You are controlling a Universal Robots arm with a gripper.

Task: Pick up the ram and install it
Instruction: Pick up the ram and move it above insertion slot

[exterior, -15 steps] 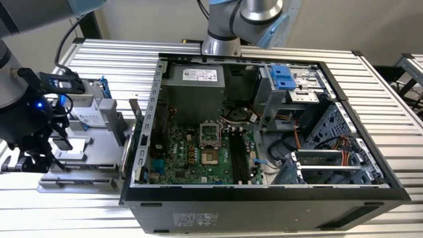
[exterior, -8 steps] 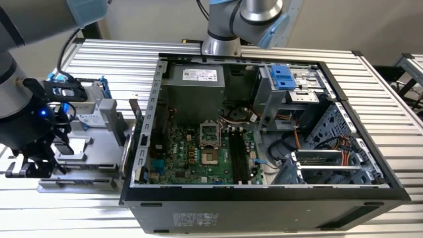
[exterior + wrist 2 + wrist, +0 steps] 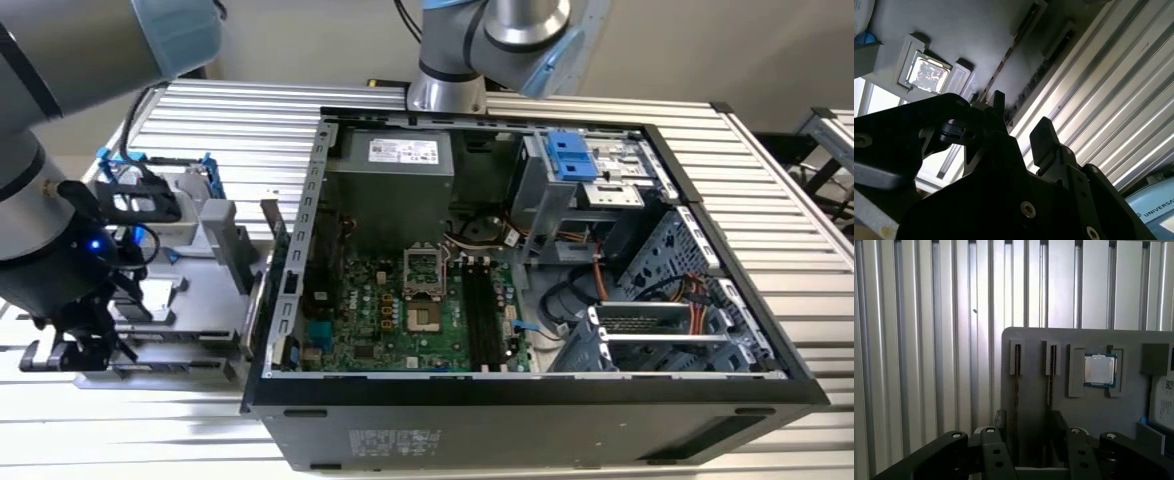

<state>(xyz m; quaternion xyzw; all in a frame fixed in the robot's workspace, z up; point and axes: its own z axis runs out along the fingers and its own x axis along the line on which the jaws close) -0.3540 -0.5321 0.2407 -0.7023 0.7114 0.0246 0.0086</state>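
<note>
The gripper (image 3: 1029, 435), jaws apart, hangs near the ram (image 3: 1017, 390) at the first wrist view's centre. Closing off-centre could knock it askew.

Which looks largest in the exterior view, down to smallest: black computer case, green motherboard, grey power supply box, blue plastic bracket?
1. black computer case
2. green motherboard
3. grey power supply box
4. blue plastic bracket

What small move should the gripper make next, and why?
Probably lower toward the ram. The gripper is open above the grey holder, the stick stands on edge in its slot below the gap, and nothing is gripped yet.
</note>
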